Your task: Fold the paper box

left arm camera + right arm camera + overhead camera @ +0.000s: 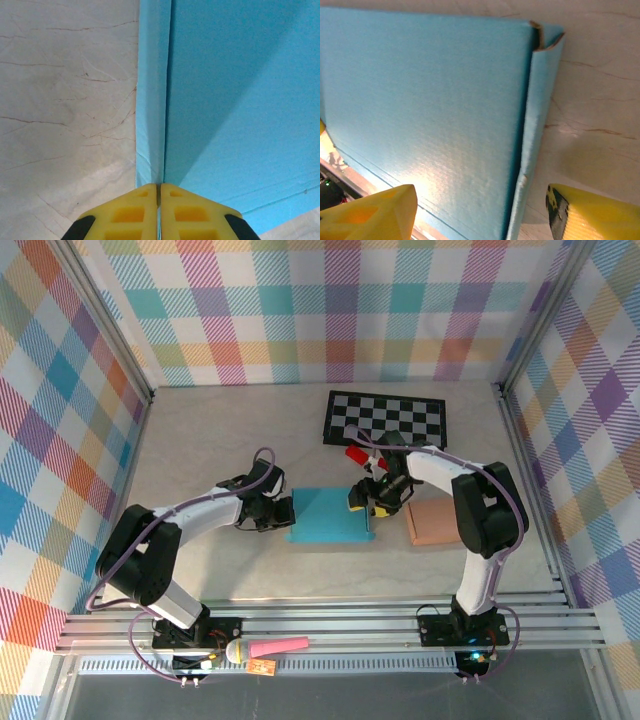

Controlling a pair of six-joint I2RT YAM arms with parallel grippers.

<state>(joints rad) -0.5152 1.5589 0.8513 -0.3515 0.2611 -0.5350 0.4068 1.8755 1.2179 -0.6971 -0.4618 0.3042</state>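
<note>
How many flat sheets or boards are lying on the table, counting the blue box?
3. The blue paper box lies at the middle of the table; a brown sheet lies right of it; a checkered board lies behind both. Others may lie hidden.

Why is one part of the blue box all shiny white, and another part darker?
Right wrist view: light glares off the blue paper box near its lower edge, washing it pale. Left wrist view: a slanting shadow darkens the box's big panel beside the fold. Top external view: a slanting shadow darkens the back left corner, with no glare on the box.
</note>
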